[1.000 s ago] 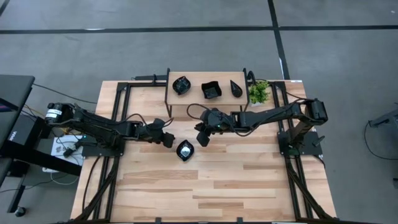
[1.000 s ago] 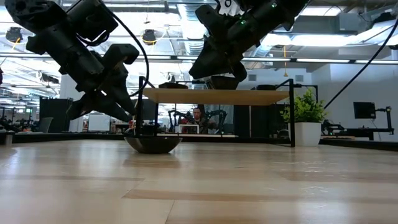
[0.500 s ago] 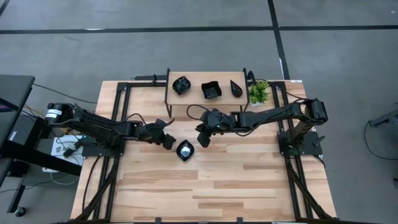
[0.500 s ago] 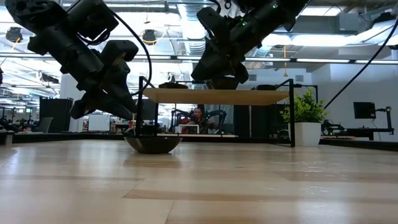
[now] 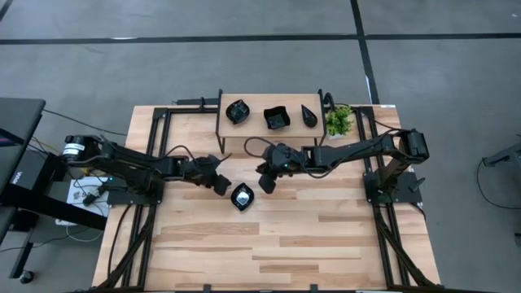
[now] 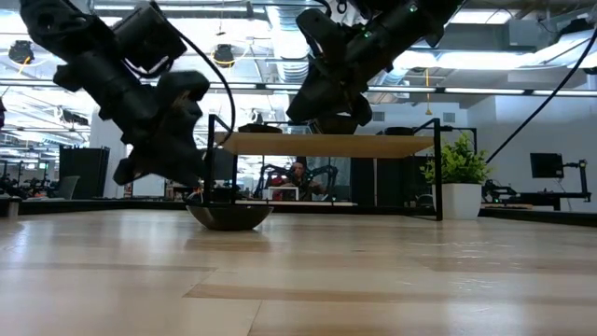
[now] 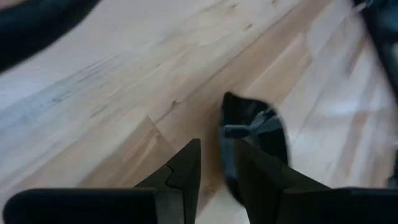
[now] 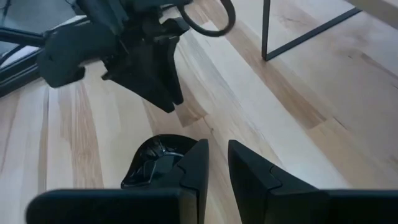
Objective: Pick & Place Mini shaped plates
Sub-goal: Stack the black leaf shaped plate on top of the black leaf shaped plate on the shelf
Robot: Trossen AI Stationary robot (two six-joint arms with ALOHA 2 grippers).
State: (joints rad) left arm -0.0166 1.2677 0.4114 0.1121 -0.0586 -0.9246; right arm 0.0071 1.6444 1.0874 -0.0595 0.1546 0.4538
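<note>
One glossy black mini plate (image 5: 242,196) rests on its base on the table, seen as a shallow bowl (image 6: 229,216) in the low view. Three more plates sit on the small raised shelf: a scalloped round one (image 5: 237,111), a square one (image 5: 276,118) and a teardrop one (image 5: 308,115). My left gripper (image 5: 221,184) hovers just left of the table plate (image 7: 256,134), its fingers a narrow gap apart, with one finger in front of the plate's rim. My right gripper (image 5: 264,181) hangs above and to the right of the plate (image 8: 155,163), also narrowly open. Neither holds anything.
The shelf (image 5: 252,130) stands on thin black legs at the table's far side. A small green potted plant (image 5: 339,120) stands at its right end. The two grippers are close together over the table's middle. Bare wood stretches toward the near edge (image 5: 269,260).
My left gripper has tipped and shifted slightly toward the plate on the table. The plate has stayed where it was.
</note>
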